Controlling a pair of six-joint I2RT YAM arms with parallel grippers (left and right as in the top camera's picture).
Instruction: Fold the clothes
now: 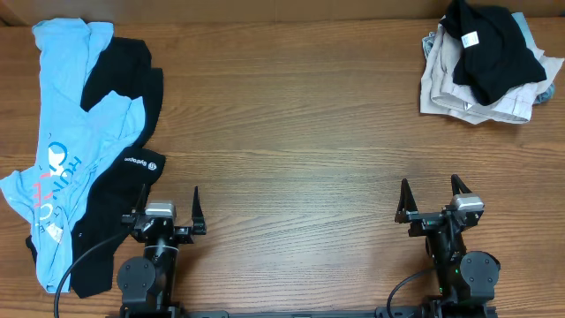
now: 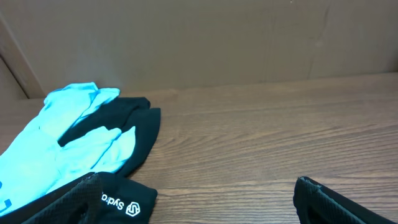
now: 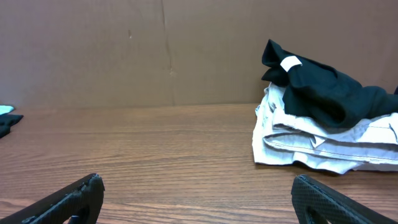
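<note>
The clothes lie in two heaps on the wooden table [image 1: 291, 132]. At the left, a light-blue printed tee [image 1: 66, 132] overlaps a black garment with a white logo [image 1: 132, 115]. At the far right, a black T-shirt [image 1: 490, 49] with a small white tag [image 3: 289, 63] sits crumpled on folded pale grey garments [image 1: 459, 93]. My left gripper [image 1: 166, 201] is open near the front edge, its left finger just over the logo garment's corner [image 2: 130, 199], nothing between its fingers. My right gripper [image 1: 430, 190] is open over bare wood, well short of the black T-shirt [image 3: 323, 90].
A brown cardboard wall [image 2: 217, 37] closes the table's far side. Bare wood stretches between the two heaps. Both arms reach in over the front edge, with cables curving out to their left.
</note>
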